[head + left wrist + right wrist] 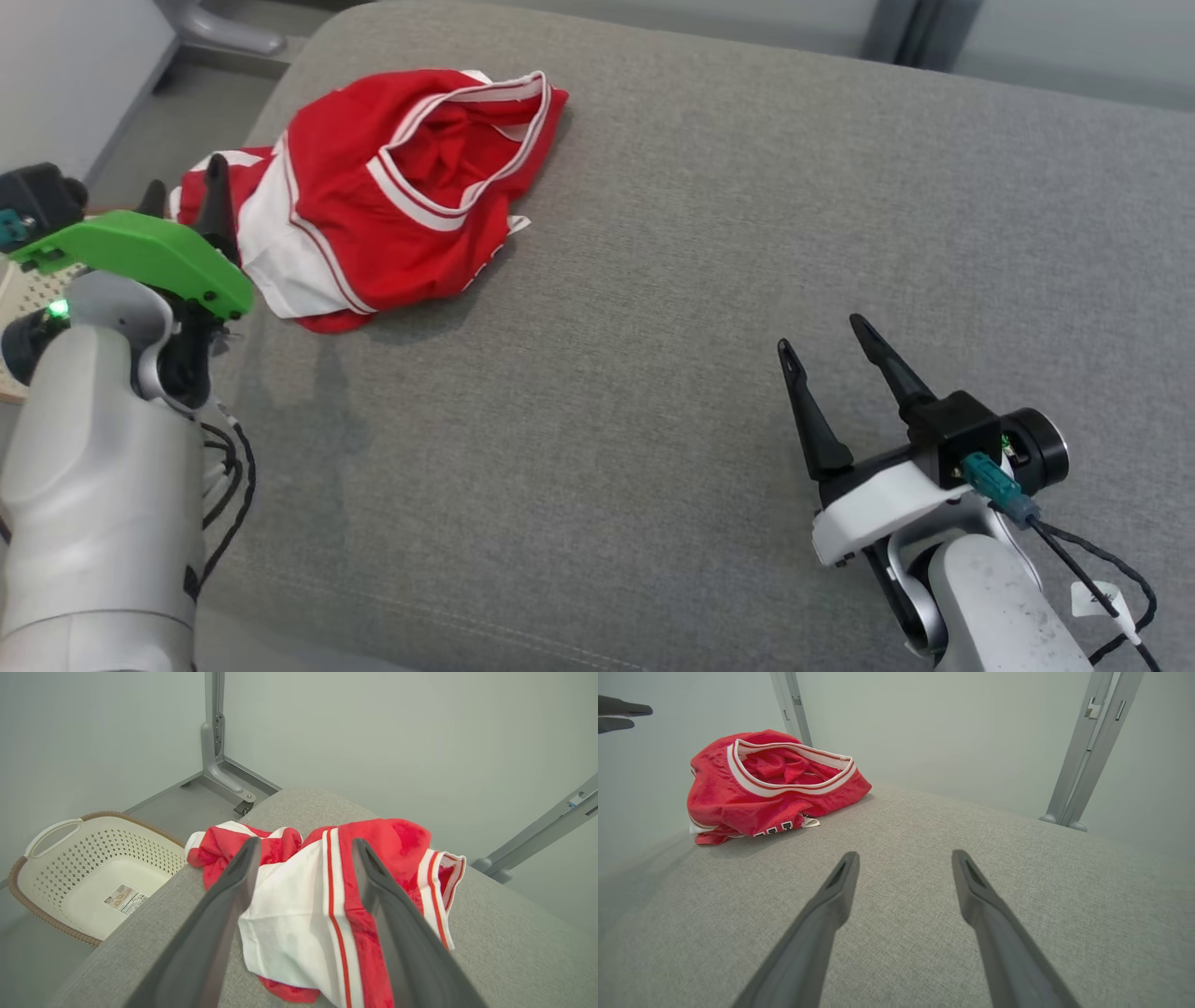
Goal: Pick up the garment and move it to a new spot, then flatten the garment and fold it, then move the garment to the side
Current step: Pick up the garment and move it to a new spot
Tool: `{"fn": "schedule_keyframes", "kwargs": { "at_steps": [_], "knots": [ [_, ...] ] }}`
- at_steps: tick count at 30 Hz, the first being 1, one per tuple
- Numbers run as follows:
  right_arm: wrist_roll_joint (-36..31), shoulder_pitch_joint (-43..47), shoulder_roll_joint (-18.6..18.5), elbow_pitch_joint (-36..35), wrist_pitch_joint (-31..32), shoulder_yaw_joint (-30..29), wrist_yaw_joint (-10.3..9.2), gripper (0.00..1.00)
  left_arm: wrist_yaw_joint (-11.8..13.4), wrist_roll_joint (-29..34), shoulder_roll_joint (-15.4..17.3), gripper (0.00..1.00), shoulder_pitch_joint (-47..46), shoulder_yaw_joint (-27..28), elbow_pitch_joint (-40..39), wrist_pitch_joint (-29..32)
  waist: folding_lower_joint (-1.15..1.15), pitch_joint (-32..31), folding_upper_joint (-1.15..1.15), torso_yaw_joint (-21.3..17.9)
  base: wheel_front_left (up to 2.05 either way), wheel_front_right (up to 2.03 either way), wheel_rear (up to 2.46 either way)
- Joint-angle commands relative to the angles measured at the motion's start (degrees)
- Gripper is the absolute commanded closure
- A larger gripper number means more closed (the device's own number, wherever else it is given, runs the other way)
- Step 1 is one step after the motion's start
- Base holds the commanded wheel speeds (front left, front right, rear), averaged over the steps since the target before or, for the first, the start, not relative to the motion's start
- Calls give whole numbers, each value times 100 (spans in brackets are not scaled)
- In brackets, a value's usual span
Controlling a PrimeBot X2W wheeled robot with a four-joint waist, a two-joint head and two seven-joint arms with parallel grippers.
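While left gripper [307, 843] and right gripper [820, 332] gape wide, empty, the crumpled red mesh garment [392, 196], white-trimmed, lies upper left on grey woven cushion [653, 373]; lettering [773, 831] unreadable.

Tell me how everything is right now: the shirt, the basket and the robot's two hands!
Shirt: crumpled in a heap on the grey cushion, not held.
Basket: upright on the floor beside the cushion.
Left gripper: open, fingers aimed at the shirt, not gripping it.
Right gripper: open, over bare cushion, apart from the shirt.
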Motion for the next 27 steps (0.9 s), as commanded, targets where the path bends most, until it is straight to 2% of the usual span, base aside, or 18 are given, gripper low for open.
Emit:
{"fn": "schedule_keyframes", "kwargs": {
  "at_steps": [1,9,13,14,15,16,22,27],
  "knots": [
    [-38,-77,-23,-74,-30,2,-6,0,-26,-72,77,0,-177,13,46,61,0,677,0,-670,0,0,0],
    [43,-138,-23,-192,-119,80,-6,0,-50,-357,403,0,-529,-72,423,543,0,990,0,-1006,0,0,0],
    [104,-148,-23,-129,-175,96,-6,0,212,-244,485,0,-599,-146,730,786,0,956,0,-1084,0,0,0],
    [120,-157,-23,-118,-189,105,-6,0,316,-192,532,43,-614,-170,800,806,0,933,0,-1104,0,0,0],
    [134,-161,-23,-101,-195,111,-6,0,406,-152,568,57,-618,-188,839,774,0,904,0,-1118,0,0,0],
    [146,-153,-23,-80,-212,117,-6,0,480,-118,581,100,-622,-209,885,753,0,862,0,-1131,0,0,0],
    [290,-91,-23,83,-294,174,-6,0,539,92,655,100,-738,-337,776,264,0,479,0,-1135,0,0,0],
    [498,-31,-23,252,-377,287,-6,0,378,198,644,100,-903,-487,439,-242,0,-21,0,-1242,0,0,0]
  ]
}}
